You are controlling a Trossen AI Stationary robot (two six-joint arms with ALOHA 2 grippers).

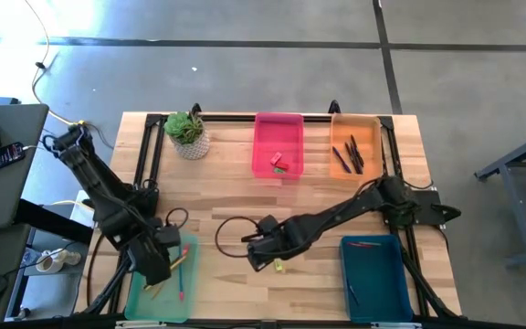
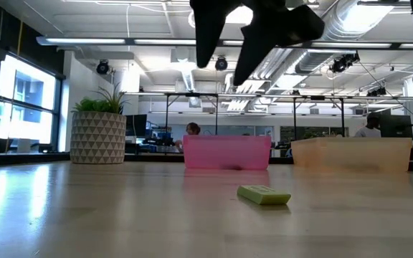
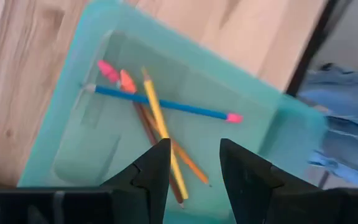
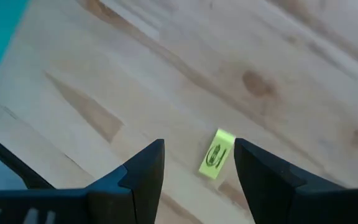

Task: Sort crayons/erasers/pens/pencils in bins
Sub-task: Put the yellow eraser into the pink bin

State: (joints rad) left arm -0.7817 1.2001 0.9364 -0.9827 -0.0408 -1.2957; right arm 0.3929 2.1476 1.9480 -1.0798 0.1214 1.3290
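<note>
A yellow-green eraser [image 4: 216, 154] lies flat on the wooden table, near its front middle [image 1: 278, 266]; it also shows in the low view [image 2: 264, 195]. My right gripper [image 4: 199, 146] is open and empty, hanging above the eraser [image 2: 228, 54], clear of it. My left gripper [image 3: 194, 146] is open and empty above the light green bin [image 1: 158, 283]. That bin holds several pencils [image 3: 160, 124]: yellow, orange-wood and a blue one with a pink end.
The pink bin [image 1: 278, 144] at the far middle holds a red and a green eraser. The orange bin [image 1: 354, 146] beside it holds dark sticks. The teal-blue bin [image 1: 373, 274] at the front right holds a red and a dark stick. A potted plant [image 1: 187, 132] stands far left.
</note>
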